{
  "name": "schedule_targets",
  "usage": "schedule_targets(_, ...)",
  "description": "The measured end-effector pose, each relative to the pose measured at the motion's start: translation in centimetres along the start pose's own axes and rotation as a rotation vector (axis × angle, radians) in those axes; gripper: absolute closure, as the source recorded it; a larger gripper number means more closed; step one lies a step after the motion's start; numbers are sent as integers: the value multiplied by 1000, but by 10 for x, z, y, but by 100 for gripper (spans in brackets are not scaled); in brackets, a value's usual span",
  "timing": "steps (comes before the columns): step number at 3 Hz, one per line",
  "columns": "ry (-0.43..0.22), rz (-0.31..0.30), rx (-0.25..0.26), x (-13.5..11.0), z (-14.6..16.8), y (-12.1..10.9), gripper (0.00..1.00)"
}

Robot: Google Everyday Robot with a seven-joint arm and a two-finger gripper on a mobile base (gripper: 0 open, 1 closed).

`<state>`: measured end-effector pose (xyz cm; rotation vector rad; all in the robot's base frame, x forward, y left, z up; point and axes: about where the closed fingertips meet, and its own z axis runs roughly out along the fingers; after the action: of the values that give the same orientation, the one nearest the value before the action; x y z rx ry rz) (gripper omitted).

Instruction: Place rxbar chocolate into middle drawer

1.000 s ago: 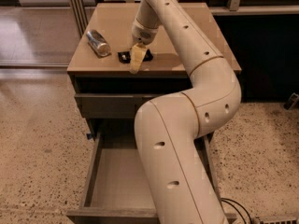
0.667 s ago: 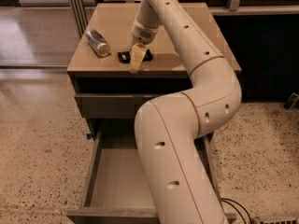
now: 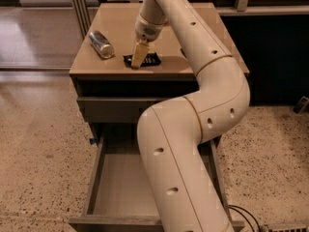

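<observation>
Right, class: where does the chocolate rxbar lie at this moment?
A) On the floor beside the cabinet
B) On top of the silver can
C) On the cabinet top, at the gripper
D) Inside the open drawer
C: the rxbar chocolate lies flat on the cabinet top, with the gripper over its left end, while the middle drawer stands open below.

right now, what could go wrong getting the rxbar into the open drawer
1. The gripper is down on the rxbar chocolate, a thin flat bar near the front edge of the cabinet top. A poor grip might push it off instead of lifting it.
2. The can lies on its side close by; a sideways swing could set it rolling.
3. The arm itself covers much of the middle drawer, so the way down looks tight.
</observation>
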<state>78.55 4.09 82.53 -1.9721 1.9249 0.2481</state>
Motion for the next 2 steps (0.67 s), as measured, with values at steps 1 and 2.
schedule_targets(1, 0, 0, 0, 0, 0, 0, 100)
schedule_targets(2, -3, -77, 21, -20, -19, 2, 100)
